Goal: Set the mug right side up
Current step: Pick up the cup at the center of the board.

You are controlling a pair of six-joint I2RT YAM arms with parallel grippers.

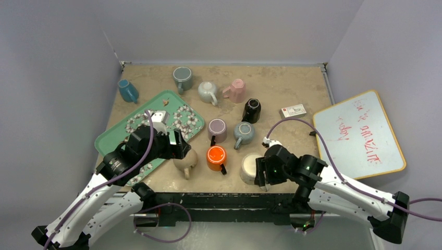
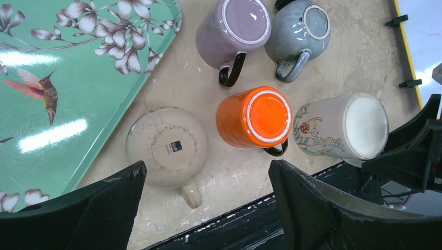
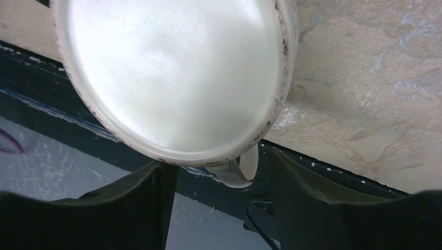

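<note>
Cream mug [image 1: 249, 165] base-up, axis vertical

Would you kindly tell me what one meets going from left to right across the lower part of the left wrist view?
green floral tray → beige mug → orange mug → cream cartoon mug

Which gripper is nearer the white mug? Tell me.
Right. The right gripper is at the white mug, its handle between the open jaws. The left gripper hovers over the beige mug, beyond the orange mug.
</note>
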